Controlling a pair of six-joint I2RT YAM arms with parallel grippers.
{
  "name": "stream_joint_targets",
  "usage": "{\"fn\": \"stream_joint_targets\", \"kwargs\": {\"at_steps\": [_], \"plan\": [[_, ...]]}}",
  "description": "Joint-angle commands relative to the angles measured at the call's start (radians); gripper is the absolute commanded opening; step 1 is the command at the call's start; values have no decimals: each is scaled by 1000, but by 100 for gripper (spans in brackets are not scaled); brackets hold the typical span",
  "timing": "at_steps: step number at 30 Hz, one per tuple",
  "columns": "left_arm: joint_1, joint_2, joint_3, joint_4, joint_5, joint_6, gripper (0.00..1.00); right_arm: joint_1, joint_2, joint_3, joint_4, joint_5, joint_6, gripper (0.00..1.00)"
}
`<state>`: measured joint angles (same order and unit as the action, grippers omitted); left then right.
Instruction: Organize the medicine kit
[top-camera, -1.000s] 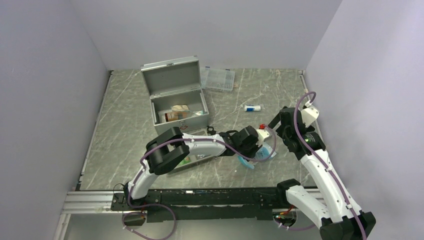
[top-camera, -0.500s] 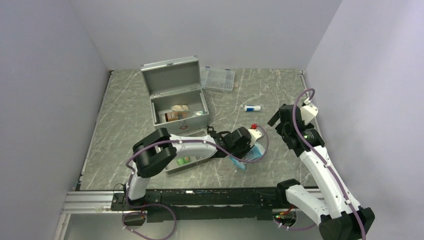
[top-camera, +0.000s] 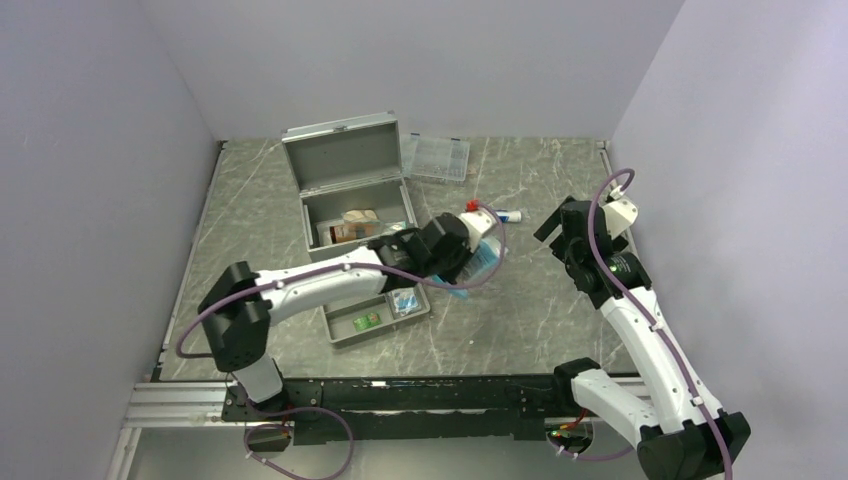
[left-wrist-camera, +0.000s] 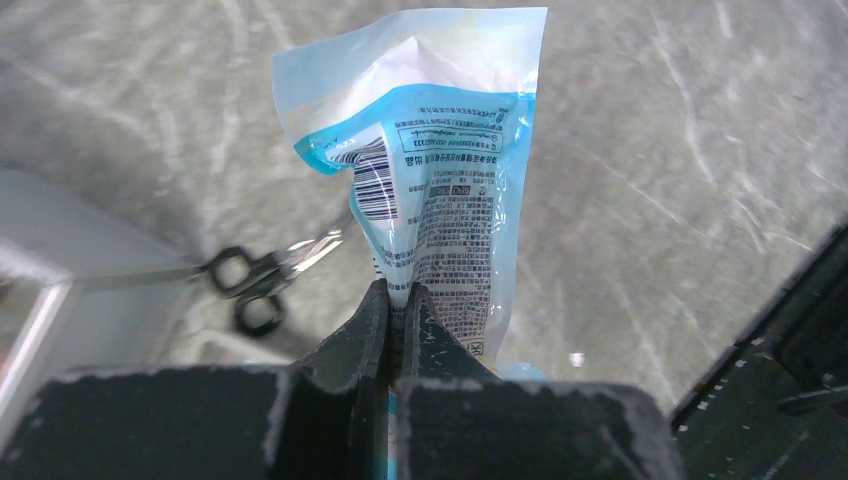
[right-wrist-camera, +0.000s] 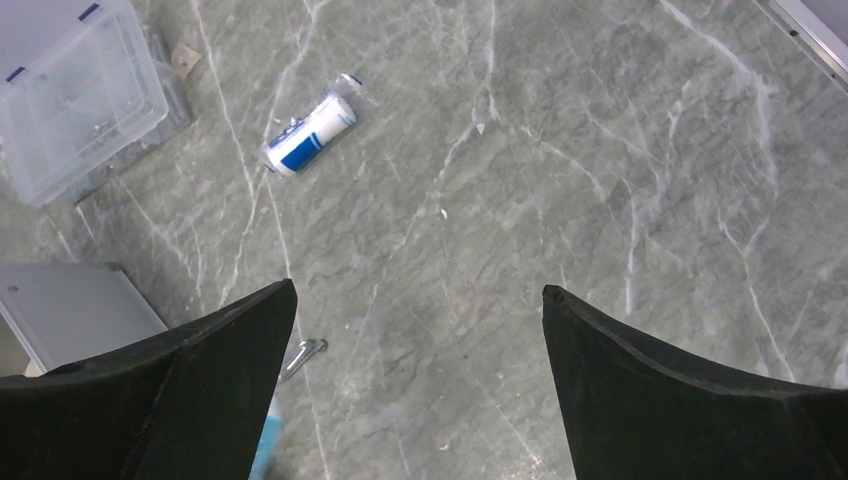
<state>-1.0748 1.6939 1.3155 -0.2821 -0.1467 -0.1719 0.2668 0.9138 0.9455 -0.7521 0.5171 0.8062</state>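
Partly masked by the left arm, the grey metal rectangular medicine kit stands open, lid upright, left of centre. Just right of it, the left gripper pinches a crinkled blue-and-white plastic pouch, which hides the tips of black-handled scissors. Farther right, the right gripper gapes wide, empty, above grey veined stone tabletop.

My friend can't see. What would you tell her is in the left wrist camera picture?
The left gripper is shut on a blue-and-white plastic packet with a barcode, holding it over the grey marbled table. A pair of scissors lies on the table just left of the packet.
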Motion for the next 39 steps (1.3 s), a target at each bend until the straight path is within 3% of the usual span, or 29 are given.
{"fn": "stream_joint_targets", "kwargs": {"at_steps": [1,5,9,17,26,39], "plan": [[79,-96,40,-112,-70,52,0,-5,3,4,60,-18,-12,96],[140,-105,165,-272,-138,130,0,-4,13,-20,89,-60,0,96],[197,-152,157,-275,-182,275,0,-6,24,-38,124,-95,-3,95],[341,-228,99,-250,-89,474,0,-5,43,-47,151,-120,-14,95],[440,-192,103,-309,78,685,0,-5,46,-59,167,-129,-28,95],[577,-128,83,-341,137,751,0,-5,58,-72,186,-136,-36,95]]}}
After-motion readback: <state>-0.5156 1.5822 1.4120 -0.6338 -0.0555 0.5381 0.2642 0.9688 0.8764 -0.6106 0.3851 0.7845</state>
